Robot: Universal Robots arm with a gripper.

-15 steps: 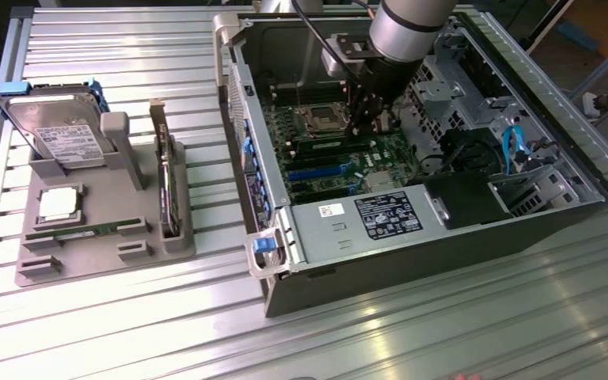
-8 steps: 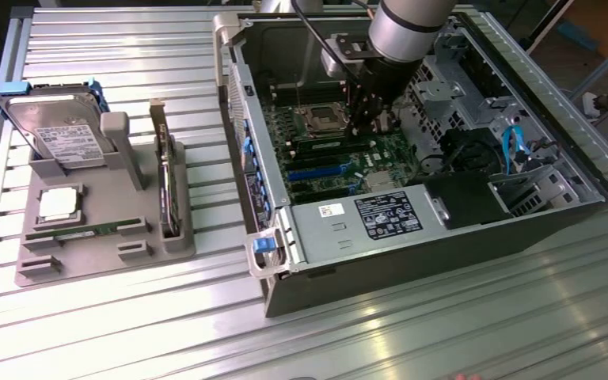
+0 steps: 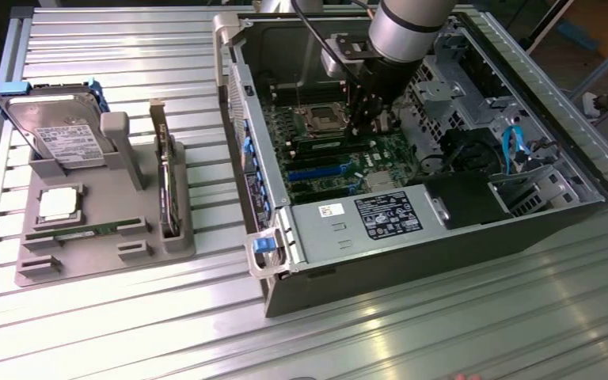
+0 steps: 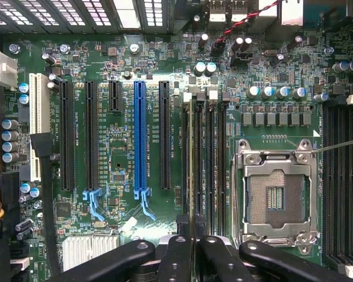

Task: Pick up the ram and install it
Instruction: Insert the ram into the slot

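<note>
Green ram (image 4: 192, 153) pinched edge-on in our closed gripper (image 4: 192, 229).
Exterior view: we hover at three o'clock from the CPU socket (image 3: 320, 120).

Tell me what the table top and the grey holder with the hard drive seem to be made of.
The table top: bare metal, likely aluminium; silvery ribbed slats with bright glare. The grey holder: probably plastic, matt; uniform dull grey, rounded moulded edges, no shine.

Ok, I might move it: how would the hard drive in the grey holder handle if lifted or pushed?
The hard drive looks metal-cased: probably stiff and heavy for its size. Standing on edge in the grey holder, it may tip if pushed near its top.
</note>
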